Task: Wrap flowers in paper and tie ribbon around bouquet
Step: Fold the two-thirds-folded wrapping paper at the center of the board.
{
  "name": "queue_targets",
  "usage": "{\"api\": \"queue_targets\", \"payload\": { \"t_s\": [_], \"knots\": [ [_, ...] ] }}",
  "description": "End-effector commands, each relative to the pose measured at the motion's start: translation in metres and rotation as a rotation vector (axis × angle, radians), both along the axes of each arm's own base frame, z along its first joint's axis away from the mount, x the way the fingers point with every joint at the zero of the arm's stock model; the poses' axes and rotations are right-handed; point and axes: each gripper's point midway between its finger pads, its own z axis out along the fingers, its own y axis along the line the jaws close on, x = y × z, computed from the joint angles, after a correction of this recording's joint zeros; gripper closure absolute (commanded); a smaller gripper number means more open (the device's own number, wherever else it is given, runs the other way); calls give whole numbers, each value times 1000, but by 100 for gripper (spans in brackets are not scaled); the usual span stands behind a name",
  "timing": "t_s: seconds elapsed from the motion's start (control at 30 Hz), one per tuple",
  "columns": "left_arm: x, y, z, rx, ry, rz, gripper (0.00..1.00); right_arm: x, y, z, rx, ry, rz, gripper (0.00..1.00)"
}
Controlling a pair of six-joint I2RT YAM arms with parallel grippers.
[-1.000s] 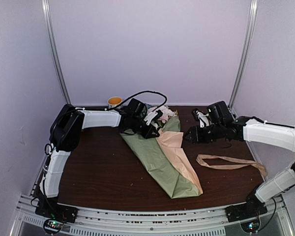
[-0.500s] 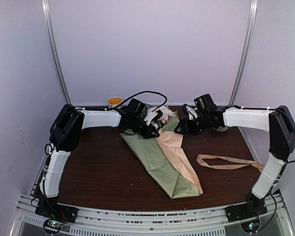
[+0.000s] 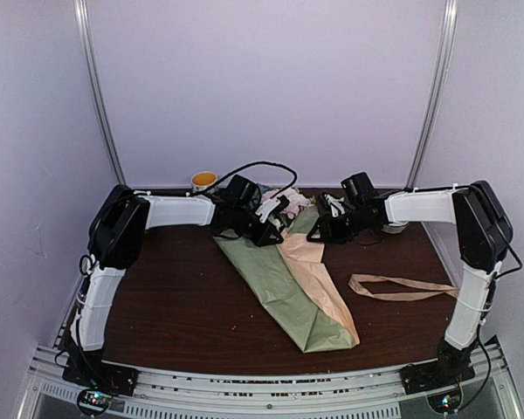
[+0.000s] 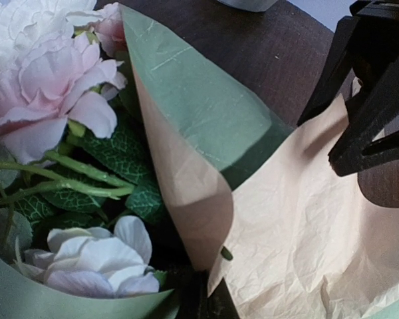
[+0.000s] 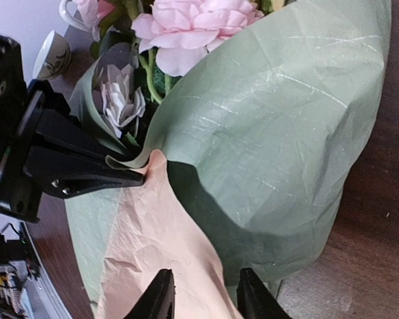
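My left gripper (image 5: 126,174) is pinched shut on the green edge of the paper (image 5: 272,133) beside the flowers (image 5: 186,26), and my right gripper (image 5: 201,292) sits half open over the tan flap. The bouquet (image 3: 284,272) lies mid table (image 3: 175,297), blooms toward the back edge, with the ribbon (image 3: 406,288) near the right edge.

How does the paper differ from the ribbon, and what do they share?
The paper is a wide sheet rolled around the flowers; the ribbon is a narrow strip in a loose loop. The paper shows green and tan faces; the ribbon is tan only. The left gripper pinches the paper; the ribbon lies untouched. Both rest on the table.
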Motion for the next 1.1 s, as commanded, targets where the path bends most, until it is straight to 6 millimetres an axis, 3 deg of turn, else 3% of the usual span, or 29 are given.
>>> {"api": "queue_targets", "payload": {
  "t_s": [0.0, 0.07, 0.1, 0.23, 0.3, 0.4, 0.5, 0.63, 0.9, 1.07],
  "knots": [
    [4, 17, -18, 52, 25, 23, 100, -2, 8, 21, 92, -27, 21, 78],
    [4, 17, -18, 53, 25, 23, 100, -4, 11, 25, 124, -22, 26, 96],
    [4, 17, -17, 53, 23, 24, 100, -4, 12, 27, 134, -22, 27, 100],
    [6, 17, -15, 55, 17, 24, 97, -10, 13, 39, 156, -29, 38, 100],
    [7, 17, -8, 49, 5, 28, 84, -14, 15, 49, 177, -43, 51, 100],
    [10, 15, 12, 18, -27, 31, 74, -20, 21, 53, 222, -31, 59, 100],
    [17, 14, 28, 4, -62, 42, 69, -31, 40, 41, 282, 13, 73, 100],
    [18, 16, 33, -3, -49, 41, 67, -47, 68, 23, 279, 56, 117, 100],
    [14, 14, 87, -82, -99, 23, 52, -36, 61, -26, 161, 116, 11, 100],
    [-3, 26, 122, -107, -118, 13, 42, -33, 59, -36, 128, 126, -10, 100]
  ]
}}
